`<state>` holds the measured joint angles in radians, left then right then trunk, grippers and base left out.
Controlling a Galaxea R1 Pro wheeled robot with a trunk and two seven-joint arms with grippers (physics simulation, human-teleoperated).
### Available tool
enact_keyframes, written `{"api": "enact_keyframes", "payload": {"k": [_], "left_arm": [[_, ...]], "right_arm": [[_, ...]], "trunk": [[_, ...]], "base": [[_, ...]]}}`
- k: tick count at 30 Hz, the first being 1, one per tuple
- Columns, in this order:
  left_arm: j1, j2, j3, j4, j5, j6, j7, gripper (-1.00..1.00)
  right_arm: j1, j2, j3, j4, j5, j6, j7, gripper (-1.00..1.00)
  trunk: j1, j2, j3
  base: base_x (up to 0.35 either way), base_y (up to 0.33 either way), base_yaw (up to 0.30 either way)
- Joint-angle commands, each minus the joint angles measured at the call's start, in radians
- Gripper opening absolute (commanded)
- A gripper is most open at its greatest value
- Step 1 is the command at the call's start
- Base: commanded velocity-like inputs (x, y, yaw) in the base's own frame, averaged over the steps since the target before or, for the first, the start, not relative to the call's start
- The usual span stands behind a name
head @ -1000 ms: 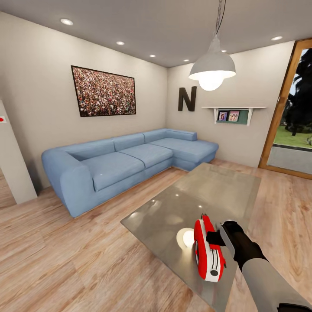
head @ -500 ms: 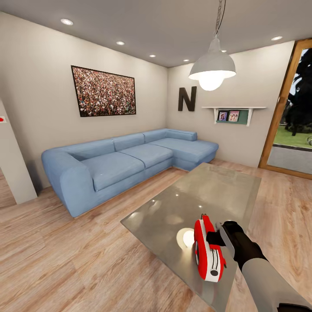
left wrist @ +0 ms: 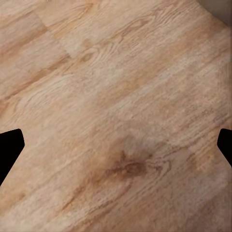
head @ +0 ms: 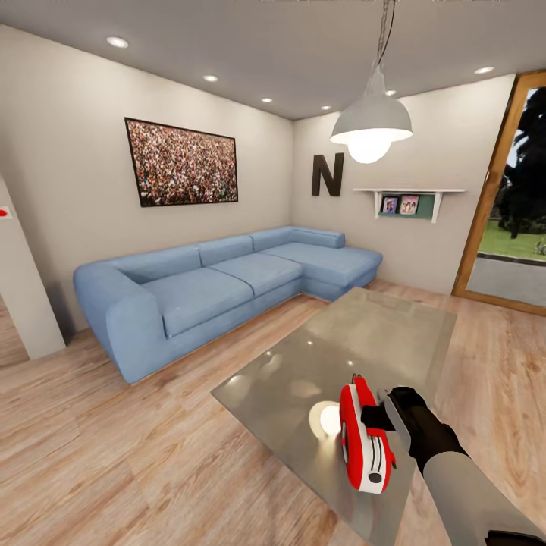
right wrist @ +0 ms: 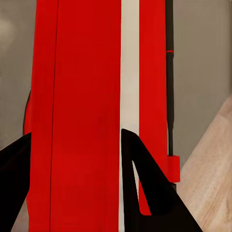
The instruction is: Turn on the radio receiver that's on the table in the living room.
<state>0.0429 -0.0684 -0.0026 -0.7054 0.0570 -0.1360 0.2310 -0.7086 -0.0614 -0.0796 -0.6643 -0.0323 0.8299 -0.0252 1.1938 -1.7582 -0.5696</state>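
Looking down through the robot's head camera, I see the radio receiver (head: 365, 438) on its narrow edge near the close corner of the table (head: 379, 334), its long axis running away from the robot toward the room. The right gripper (head: 377, 415) is pressed in from the radio's right flank, one black finger laid across the red top. It seems to grip the body rather than press a control, but from this height I cannot tell whether the fingers truly clamp it. A bright reflection of the pendant lamp (head: 371, 121) sits on the glass just left of the radio. The right arm is plainly the nearer one — the coming move to reach a switch turns on that sideways approach.

The left wrist camera looks down at the bare wood floor (left wrist: 116, 121), with the two dark fingertips (left wrist: 9, 145) at opposite edges, wide apart and holding nothing.

The right wrist camera gives what the head cannot: the radio receiver (right wrist: 77, 116) up close, red with its white trim stripe (right wrist: 129, 72) running lengthways, and a black finger (right wrist: 145, 193) lying against the casing — the other at the far edge of the red body, so the fingers straddle it.
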Motion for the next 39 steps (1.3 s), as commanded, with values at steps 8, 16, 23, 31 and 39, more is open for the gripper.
{"api": "enact_keyframes", "payload": {"k": [8,16,23,31,39], "left_arm": [[0.000,0.000,-0.002,0.002,0.000,-0.001,0.001,1.00],[0.000,0.000,-0.002,0.002,0.000,0.000,0.002,1.00],[0.000,0.001,-0.002,0.002,0.000,0.000,0.002,1.00],[0.000,0.000,-0.002,0.003,-0.001,0.000,0.001,1.00],[0.000,0.002,-0.002,0.004,-0.001,0.001,0.001,1.00]], "right_arm": [[0.000,0.000,-0.001,-0.001,0.001,0.000,0.001,-1.00],[0.000,0.000,-0.003,-0.001,0.001,0.000,0.001,-1.00],[0.000,0.000,-0.003,-0.001,0.003,-0.001,0.001,-1.00],[0.000,-0.001,-0.004,-0.002,0.003,-0.002,0.001,-1.00],[0.000,-0.001,-0.002,-0.006,0.003,-0.031,0.004,-1.00]], "trunk": [[-0.031,0.056,0.025],[-0.061,0.112,0.050],[-0.088,0.161,0.072],[-0.119,0.217,0.097],[-0.150,0.273,0.122]], "base": [[0.000,0.000,0.000],[0.000,0.000,0.000],[0.000,0.000,0.000],[0.000,0.000,0.000],[0.000,0.000,0.000]]}}
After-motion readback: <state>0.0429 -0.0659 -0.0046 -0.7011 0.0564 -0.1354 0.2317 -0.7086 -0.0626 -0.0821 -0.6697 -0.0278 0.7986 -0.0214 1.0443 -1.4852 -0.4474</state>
